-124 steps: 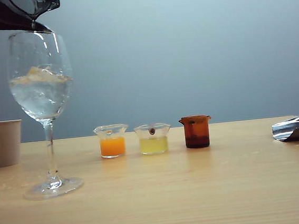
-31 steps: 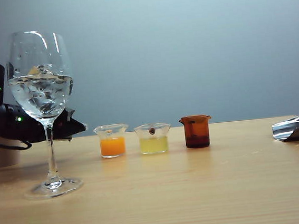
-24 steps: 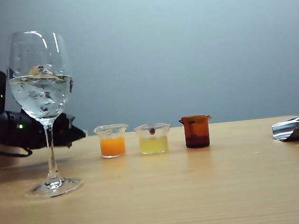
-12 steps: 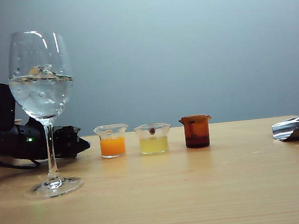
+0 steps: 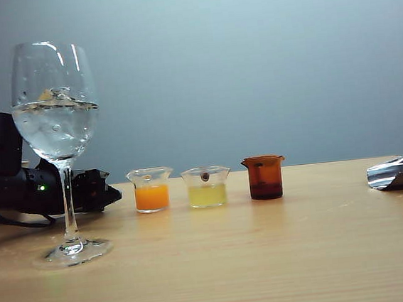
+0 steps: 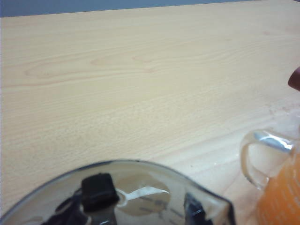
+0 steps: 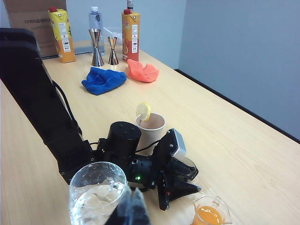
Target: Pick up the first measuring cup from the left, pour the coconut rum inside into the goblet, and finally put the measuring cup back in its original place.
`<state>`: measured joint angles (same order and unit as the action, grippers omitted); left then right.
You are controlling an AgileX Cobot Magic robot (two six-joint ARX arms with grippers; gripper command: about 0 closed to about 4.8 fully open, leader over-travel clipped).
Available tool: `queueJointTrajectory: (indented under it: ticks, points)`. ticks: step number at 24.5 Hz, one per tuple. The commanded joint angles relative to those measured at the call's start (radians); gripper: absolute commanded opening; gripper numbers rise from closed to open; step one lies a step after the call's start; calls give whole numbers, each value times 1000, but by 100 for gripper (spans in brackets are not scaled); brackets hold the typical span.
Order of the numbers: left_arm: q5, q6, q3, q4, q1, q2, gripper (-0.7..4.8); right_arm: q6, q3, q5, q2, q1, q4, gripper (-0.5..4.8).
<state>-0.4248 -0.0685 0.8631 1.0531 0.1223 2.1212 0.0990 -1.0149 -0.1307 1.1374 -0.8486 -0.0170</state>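
Note:
The smoky first measuring cup (image 6: pixel 140 187) sits between the black pads (image 6: pixel 97 191) of my left gripper (image 6: pixel 145 204), which is shut on it. The cup looks empty inside. In the exterior view the left gripper (image 5: pixel 100 193) is low over the tabletop, behind the goblet's stem and just left of the orange cup (image 5: pixel 151 190); it hides the cup there. The goblet (image 5: pixel 55 115) stands upright, holding ice and clear liquid. My right gripper (image 5: pixel 402 171) is held high over the table with its fingers together and empty.
A yellow cup (image 5: pixel 206 187) and an amber cup (image 5: pixel 265 177) continue the row. A paper cup with a lemon slice (image 7: pixel 150 126) stands behind the left arm. Blue cloth (image 7: pixel 104 79), orange cloth (image 7: pixel 143 71), cartons and jiggers lie farther off.
The left gripper came down from the goblet's rim to table level behind the stem and shifted a little toward the orange cup. It has barely moved in the last half second. The right arm stayed still.

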Motion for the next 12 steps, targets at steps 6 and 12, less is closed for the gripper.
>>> queueJointTrajectory:
  ticks: [6,12]
  points:
    - [-17,77,3,-5,1,-3,479,-2,-3,-3,-2,9,-1,-6]
    - [-51,120,-4,-31,0,-20,479,-2,-3,-3,-3,12,-2,-6]
